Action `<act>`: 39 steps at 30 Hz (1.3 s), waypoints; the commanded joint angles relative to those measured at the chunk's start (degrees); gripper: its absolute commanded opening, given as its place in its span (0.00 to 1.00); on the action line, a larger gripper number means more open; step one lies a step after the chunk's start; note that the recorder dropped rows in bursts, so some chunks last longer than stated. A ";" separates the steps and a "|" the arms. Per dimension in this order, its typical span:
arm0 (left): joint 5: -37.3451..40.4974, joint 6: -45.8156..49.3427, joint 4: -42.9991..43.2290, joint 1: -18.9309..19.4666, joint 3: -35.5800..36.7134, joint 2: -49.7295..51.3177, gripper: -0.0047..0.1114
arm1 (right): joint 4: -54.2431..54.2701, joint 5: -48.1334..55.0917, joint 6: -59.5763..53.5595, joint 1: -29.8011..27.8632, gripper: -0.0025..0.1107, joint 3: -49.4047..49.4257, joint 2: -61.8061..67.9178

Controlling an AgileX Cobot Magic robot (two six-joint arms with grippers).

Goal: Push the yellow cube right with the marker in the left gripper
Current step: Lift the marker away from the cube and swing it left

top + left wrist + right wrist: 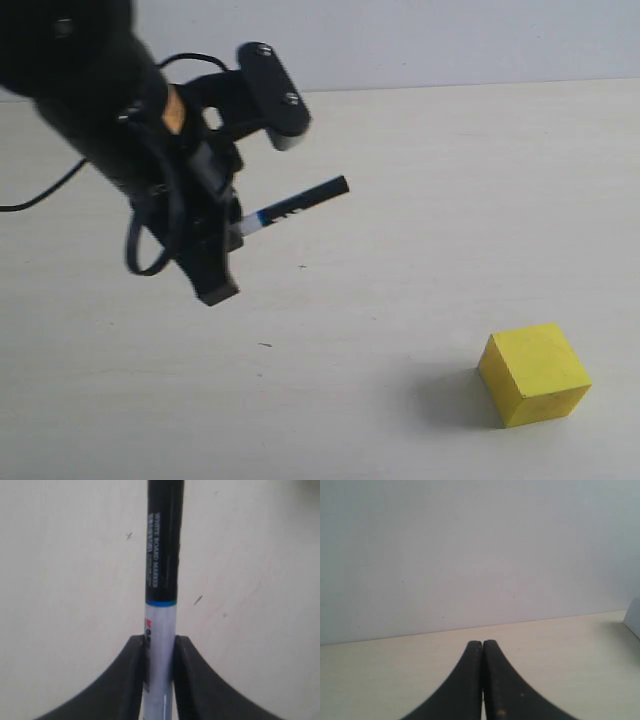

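My left gripper (228,240) hangs above the table at the left of the exterior view, shut on the marker (295,205). The marker's white barrel sits between the jaws and its long black cap points up and to the right. In the left wrist view the marker (162,580) runs straight out from the gripper (160,642), both fingers pressed on the white barrel. The yellow cube (533,373) rests on the table at the lower right, well apart from the marker's tip. My right gripper (482,645) shows only in its own view, fingers pressed together with nothing between them.
The pale wooden table (400,200) carries a few small dark specks (264,345). A white wall (450,40) rises behind its far edge. A black cable (40,195) trails off the left arm to the left. A pale object's edge (634,617) shows beside the right gripper.
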 commanded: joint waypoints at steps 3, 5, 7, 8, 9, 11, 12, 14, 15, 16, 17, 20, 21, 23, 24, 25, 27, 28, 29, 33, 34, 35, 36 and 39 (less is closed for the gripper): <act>-12.63 -4.57 1.03 1.83 17.38 -16.34 0.04 | -0.28 -0.13 -0.37 -0.38 0.02 0.27 -0.38; -15.79 -5.16 1.28 1.83 21.41 -20.49 0.04 | -0.28 -0.13 -0.37 -0.38 0.02 0.27 -0.38; -17.76 -5.79 1.28 1.83 24.68 -24.32 0.04 | -0.28 -0.13 -0.37 -0.38 0.02 0.27 -0.38; -18.48 -6.27 1.58 1.83 26.15 -26.25 0.04 | -0.11 -0.16 -0.37 -0.38 0.02 0.27 -0.38; -18.94 -6.94 1.88 1.83 27.34 -28.15 0.04 | -0.11 -0.16 -0.37 -0.38 0.02 0.27 -0.38; -19.20 -9.02 2.21 1.83 29.03 -31.76 0.04 | -0.11 -0.16 -0.37 -0.38 0.02 0.27 -0.38; -19.89 -10.08 2.36 1.83 29.68 -33.55 0.04 | -0.11 -0.16 -0.37 -0.38 0.02 0.27 -0.38; -23.04 -12.55 2.36 1.83 31.16 -36.62 0.04 | -0.11 -0.16 -0.37 -0.38 0.02 0.27 -0.38; -24.86 -13.65 2.36 1.83 32.19 -38.24 0.04 | -0.11 -0.16 -0.37 -0.38 0.02 0.27 -0.38; -26.55 -14.34 2.36 1.83 33.27 -39.69 0.04 | -0.11 -0.16 -0.37 -0.38 0.02 0.27 -0.38; -27.71 -14.90 2.36 1.83 34.16 -40.70 0.04 | -0.21 -0.16 -0.37 -0.38 0.02 0.27 -0.38; -31.89 -16.93 2.36 1.83 37.68 -43.92 0.04 | -0.21 -0.16 -0.37 -0.38 0.02 0.27 -0.38; -34.06 -17.68 2.36 1.83 38.92 -44.71 0.04 | -0.21 -0.16 -0.37 -0.38 0.02 0.27 -0.38; -38.24 -19.09 2.36 1.83 41.06 -45.81 0.04 | -0.21 -0.16 -0.37 -0.38 0.02 0.27 -0.38; -40.35 -19.64 2.36 1.83 42.30 -46.26 0.04 | -0.21 -0.16 -0.37 -0.38 0.02 0.27 -0.38; -42.26 -20.01 2.36 1.83 43.48 -46.72 0.04 | -0.21 -0.16 -0.37 -0.38 0.02 0.27 -0.38; -44.71 -20.29 2.24 1.83 45.29 -46.96 0.04 | -0.21 -0.16 -0.37 -0.38 0.02 0.27 -0.38; -45.23 -20.40 2.12 1.83 46.04 -46.96 0.04 | -0.21 -0.16 -0.37 -0.38 0.02 0.27 -0.38; -45.38 -20.40 2.12 1.83 46.71 -46.96 0.04 | -0.21 -0.16 -0.37 -0.38 0.02 0.27 -0.38; -48.05 -21.18 2.12 1.83 49.55 -46.96 0.04 | -0.11 -0.16 -0.37 -0.38 0.02 0.27 -0.38; -49.55 -21.18 2.12 1.83 50.40 -46.96 0.04 | -0.11 -0.16 -0.37 -0.38 0.02 0.27 -0.38; -51.24 -21.53 2.12 1.92 51.10 -46.96 0.04 | -0.11 -0.16 -0.37 -0.38 0.02 0.27 -0.38; -52.63 -21.65 2.01 1.97 51.97 -46.96 0.04 | -0.11 -0.16 -0.37 -0.38 0.02 0.27 -0.38; -55.38 -21.65 1.89 1.97 53.98 -46.96 0.04 | -0.11 -0.16 -0.37 -0.38 0.02 0.27 -0.38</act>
